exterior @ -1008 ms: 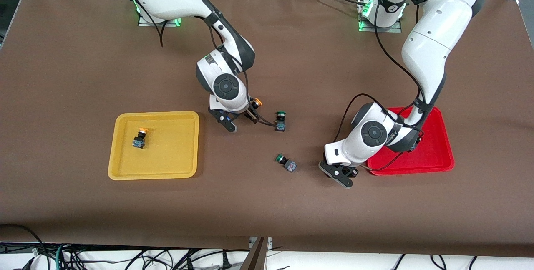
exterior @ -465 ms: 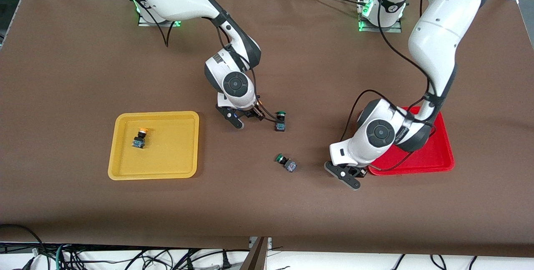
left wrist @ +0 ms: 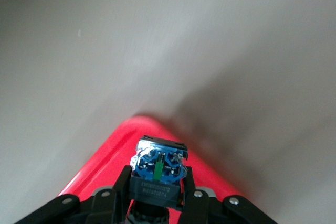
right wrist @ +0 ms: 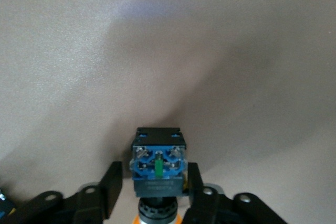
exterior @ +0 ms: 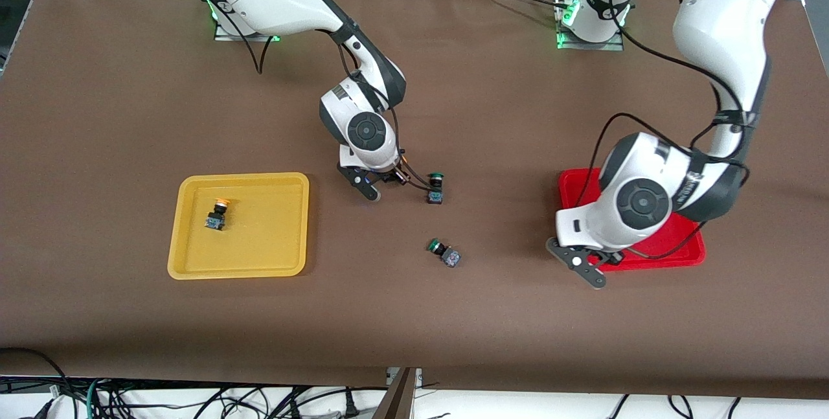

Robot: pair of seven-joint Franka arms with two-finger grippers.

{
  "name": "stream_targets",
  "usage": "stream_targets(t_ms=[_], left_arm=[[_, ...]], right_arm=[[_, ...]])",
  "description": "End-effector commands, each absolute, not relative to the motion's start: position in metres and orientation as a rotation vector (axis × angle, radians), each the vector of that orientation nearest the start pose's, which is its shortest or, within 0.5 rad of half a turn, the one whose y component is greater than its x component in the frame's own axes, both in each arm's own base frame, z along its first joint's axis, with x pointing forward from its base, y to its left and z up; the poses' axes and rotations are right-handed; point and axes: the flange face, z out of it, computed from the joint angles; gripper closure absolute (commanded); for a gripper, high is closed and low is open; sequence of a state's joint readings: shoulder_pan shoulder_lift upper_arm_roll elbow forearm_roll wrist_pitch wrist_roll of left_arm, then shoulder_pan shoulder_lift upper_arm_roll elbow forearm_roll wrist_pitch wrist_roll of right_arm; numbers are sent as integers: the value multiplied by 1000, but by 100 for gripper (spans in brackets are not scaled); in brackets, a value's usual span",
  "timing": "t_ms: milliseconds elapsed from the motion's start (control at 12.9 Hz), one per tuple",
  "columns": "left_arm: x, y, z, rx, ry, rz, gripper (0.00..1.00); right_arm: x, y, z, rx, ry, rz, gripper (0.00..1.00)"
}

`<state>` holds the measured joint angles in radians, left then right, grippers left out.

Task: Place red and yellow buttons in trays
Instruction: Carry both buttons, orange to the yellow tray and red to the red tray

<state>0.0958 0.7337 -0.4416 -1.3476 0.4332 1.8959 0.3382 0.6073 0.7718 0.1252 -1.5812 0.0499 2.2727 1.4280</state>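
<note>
Partly hidden under the left arm, the shallow red plastic tray (exterior: 673,247) lies at that arm's end of the table; the yellow plastic tray (exterior: 285,225) holds one orange-capped switch (exterior: 217,214). Over the red tray's corner, the left gripper (left wrist: 156,192) pinches a blue-bodied switch (left wrist: 159,163), cap hidden, terminals outward. The right gripper (right wrist: 156,195) is closing around another (right wrist: 157,163), over bare table beside a green-capped switch (exterior: 435,188).

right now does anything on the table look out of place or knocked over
One green-capped button lies tipped on its side on the bare table, nearer the front camera than the other green one, which also lies on its side. The orange-capped button lying in the yellow tray looks fine. Nothing looks spilled or broken.
</note>
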Motion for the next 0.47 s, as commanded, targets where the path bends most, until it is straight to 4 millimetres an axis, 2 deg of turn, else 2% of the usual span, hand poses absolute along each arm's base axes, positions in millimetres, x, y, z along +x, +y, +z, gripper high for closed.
stream_targets(t_ms=[0, 78, 155, 310, 388], left_arm=[[692, -109, 303, -2778, 1153, 361, 99], [685, -107, 292, -2779, 1136, 421, 96], [676, -107, 272, -2787, 1115, 458, 94], [668, -81, 236, -2840, 1077, 378, 91], [663, -72, 223, -2858, 1071, 352, 90]], right_arm=[[526, 452, 187, -2916, 1144, 188, 100], [533, 447, 196, -2916, 1123, 166, 100], [543, 438, 209, -2915, 1119, 135, 100], [567, 402, 235, -2965, 1040, 142, 100], [583, 375, 250, -2985, 983, 161, 100]])
